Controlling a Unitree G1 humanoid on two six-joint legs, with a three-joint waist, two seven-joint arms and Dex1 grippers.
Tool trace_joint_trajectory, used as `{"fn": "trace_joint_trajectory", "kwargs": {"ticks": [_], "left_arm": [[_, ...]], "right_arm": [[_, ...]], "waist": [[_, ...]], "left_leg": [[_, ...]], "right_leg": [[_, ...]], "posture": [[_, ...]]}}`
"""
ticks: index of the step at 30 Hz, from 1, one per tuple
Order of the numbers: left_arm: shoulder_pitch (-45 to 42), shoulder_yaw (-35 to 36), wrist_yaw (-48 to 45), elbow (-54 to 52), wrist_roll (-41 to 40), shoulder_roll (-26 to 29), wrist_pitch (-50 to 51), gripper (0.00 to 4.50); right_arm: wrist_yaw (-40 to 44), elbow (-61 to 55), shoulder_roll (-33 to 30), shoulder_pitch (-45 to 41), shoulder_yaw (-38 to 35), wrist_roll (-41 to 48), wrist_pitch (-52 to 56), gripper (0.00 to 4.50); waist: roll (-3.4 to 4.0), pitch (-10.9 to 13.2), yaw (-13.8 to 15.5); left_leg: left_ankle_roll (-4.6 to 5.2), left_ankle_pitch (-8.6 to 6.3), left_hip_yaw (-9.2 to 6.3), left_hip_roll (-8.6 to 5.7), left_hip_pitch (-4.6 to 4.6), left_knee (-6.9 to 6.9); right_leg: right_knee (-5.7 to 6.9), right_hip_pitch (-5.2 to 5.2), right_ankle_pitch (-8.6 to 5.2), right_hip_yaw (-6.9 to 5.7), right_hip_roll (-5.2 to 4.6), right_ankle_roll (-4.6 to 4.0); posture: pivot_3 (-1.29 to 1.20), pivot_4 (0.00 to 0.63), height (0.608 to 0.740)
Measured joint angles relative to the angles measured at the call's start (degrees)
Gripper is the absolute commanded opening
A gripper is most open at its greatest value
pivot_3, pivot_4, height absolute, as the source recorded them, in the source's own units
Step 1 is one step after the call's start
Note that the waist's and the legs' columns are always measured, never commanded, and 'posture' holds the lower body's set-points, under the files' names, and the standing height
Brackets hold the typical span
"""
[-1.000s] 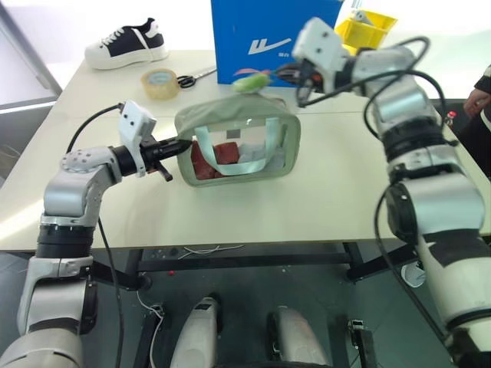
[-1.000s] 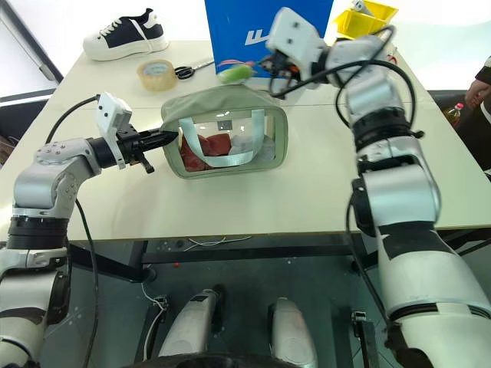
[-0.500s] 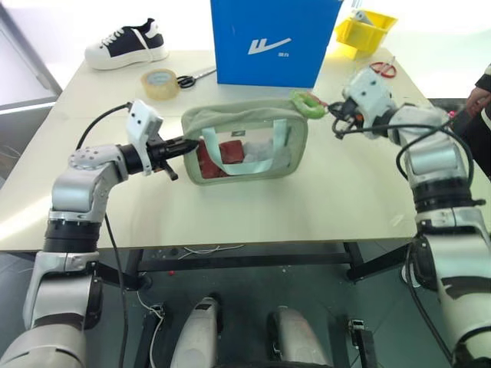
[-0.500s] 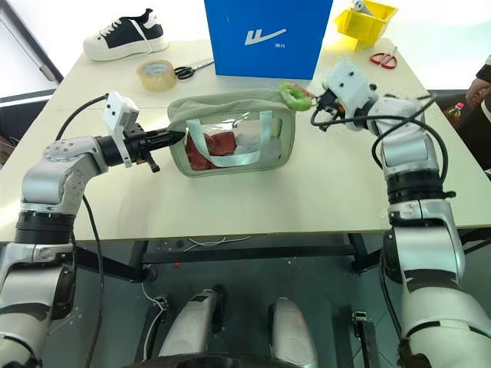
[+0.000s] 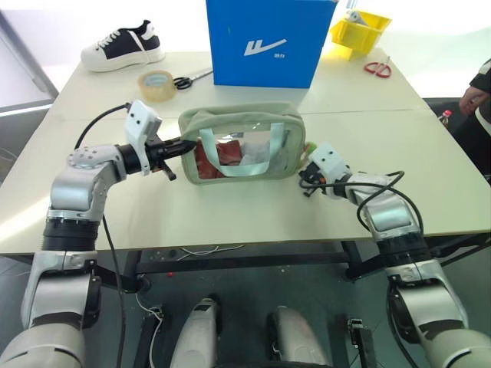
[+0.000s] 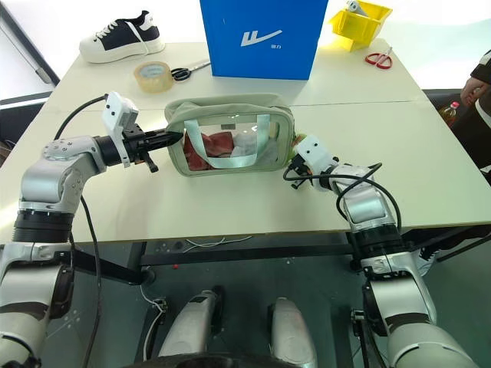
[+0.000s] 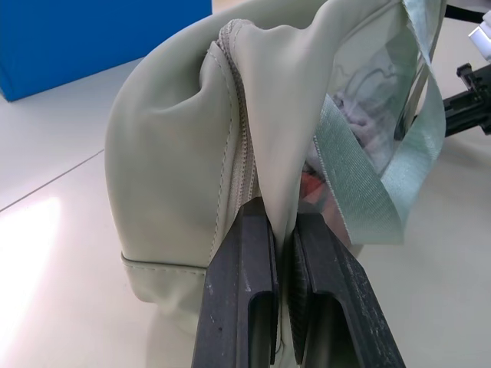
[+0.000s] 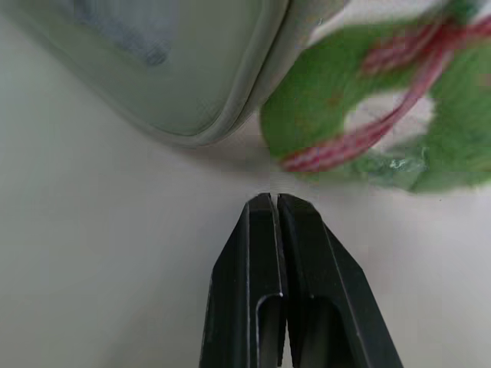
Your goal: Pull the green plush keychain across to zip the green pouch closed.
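Right now I read the zip as run across, judging only from where things lie. I take the green pouch (image 5: 242, 143) as my landmark; it stands on the table (image 5: 230, 207) with its clear window facing me and reddish items inside. At its left end, my left gripper (image 7: 284, 253) is clenched on a pinched fold of the pouch fabric beside the zipper line, anchoring that end. At the pouch's right end, low by the bottom corner, the green plush keychain (image 8: 368, 115) lies against the table, a fuzzy lime ring with a red-and-white ribbon through it, touching or almost touching the pouch wall. My right gripper (image 8: 272, 201) points at it from just beside that corner, fingers pressed together on nothing; the charm sits just past the tips, apart from them.

So the pull looks done: the charm is at the far end from the anchored side, and the top seam reads as one smooth ridge from the head cameras. I cannot tell from these views whether the teeth are meshed all the way to the right corner. What I judge is left: check that last stretch, then let go of the fabric with the left.
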Motion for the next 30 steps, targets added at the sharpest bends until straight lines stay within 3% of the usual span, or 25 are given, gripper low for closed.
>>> {"fn": "trace_joint_trajectory", "kwargs": {"ticks": [6,7,9,11,16,21,30], "left_arm": [[-0.02,0.00,-0.07,0.00,0.02,0.14,-0.04,0.00],[-0.02,0.00,-0.07,0.00,0.03,0.18,-0.05,0.00],[-0.02,0.00,-0.07,0.00,0.11,0.36,-0.05,0.00],[-0.03,0.00,-0.07,0.00,0.29,0.51,-0.05,0.00],[-0.03,0.29,-0.54,0.18,0.35,1.28,0.58,2.03],[-0.03,2.15,-3.13,-0.30,-3.22,3.45,4.78,4.39],[3.85,12.82,-6.41,-8.23,-10.84,17.09,15.98,4.39]], "right_arm": [[-0.13,0.39,0.03,-2.14,-0.45,1.77,-0.02,0.09],[0.82,0.27,-0.95,-2.47,-0.62,2.28,0.01,0.34],[3.06,0.06,-2.80,-3.07,-1.18,3.55,0.45,0.92],[6.12,-1.37,-5.14,-3.41,-1.58,4.79,1.22,1.91],[14.92,-5.09,-14.20,-5.99,-1.90,7.04,2.55,4.43],[21.98,-7.60,-18.43,-8.22,-2.36,11.27,4.45,4.50],[25.55,-13.93,-20.33,-10.42,-5.80,19.45,10.90,4.50]], "waist": [[0.00,0.00,0.09],[0.00,0.00,0.09],[0.00,0.00,0.10],[0.00,0.00,0.09],[0.03,0.02,0.04],[0.01,0.03,-0.10],[0.03,0.06,0.00]], "left_leg": [[0.00,0.00,0.01,0.00,-0.02,0.00],[0.00,0.00,0.01,0.00,-0.03,0.00],[0.00,0.00,0.02,0.00,-0.03,0.00],[0.00,0.00,0.02,0.00,-0.03,0.00],[0.01,-0.01,0.04,0.00,-0.04,0.00],[0.01,-0.01,0.04,0.04,-0.04,-0.01],[0.01,-0.04,0.00,0.14,-0.08,-0.06]], "right_leg": [[0.00,-0.02,0.00,0.00,-0.01,0.00],[0.00,-0.03,0.00,0.00,-0.01,0.00],[-0.01,-0.03,0.00,0.01,-0.02,0.00],[-0.01,-0.03,0.00,0.01,-0.01,0.00],[-0.01,-0.06,0.00,0.01,-0.02,0.00],[-0.03,-0.07,0.00,0.02,-0.02,0.00],[-0.11,-0.15,-0.01,0.05,-0.18,-0.02]], "posture": [[0.00,0.150,0.740],[0.00,0.150,0.740],[0.00,0.150,0.740],[0.00,0.150,0.740],[0.00,0.150,0.740],[0.00,0.150,0.740],[0.00,0.150,0.740]]}}
